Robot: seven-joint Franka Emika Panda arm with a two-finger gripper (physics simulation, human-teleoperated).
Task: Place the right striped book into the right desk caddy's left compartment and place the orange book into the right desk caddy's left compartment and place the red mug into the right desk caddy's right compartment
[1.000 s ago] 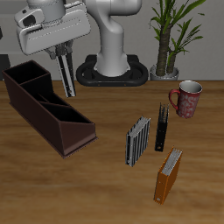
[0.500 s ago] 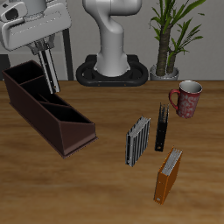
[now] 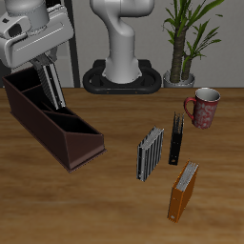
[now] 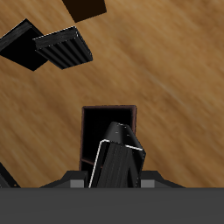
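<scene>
Exterior view: the claw (image 3: 51,86) hangs over the taller, back end of the right desk caddy (image 3: 57,124), its fingers (image 3: 55,78) pressed on a thin striped slab, the right striped book (image 3: 50,84), which stands on end with its lower edge at the caddy's rim; whether it sits inside a compartment I cannot tell; the caddy lies at about nine o'clock on the counter (image 3: 105,200), slanted end toward the front edge; a second striped book (image 3: 150,152) stands near the centre, a slim black book (image 3: 176,138) just beside it toward three o'clock; the orange book (image 3: 183,189) stands toward five o'clock, nearer the front edge, apart from both; the red mug (image 3: 204,107) sits upright at about two o'clock, well apart from the caddy; a potted plant (image 3: 186,43) rises behind it.

Wrist view: the claw (image 4: 115,162) is clamped on the striped book (image 4: 118,153), seen edge-on; beyond it lies one open dark caddy compartment (image 4: 109,127); the other striped book (image 4: 63,48), the black book (image 4: 24,45) and the orange book (image 4: 85,7) lie farther off on the wood.
</scene>
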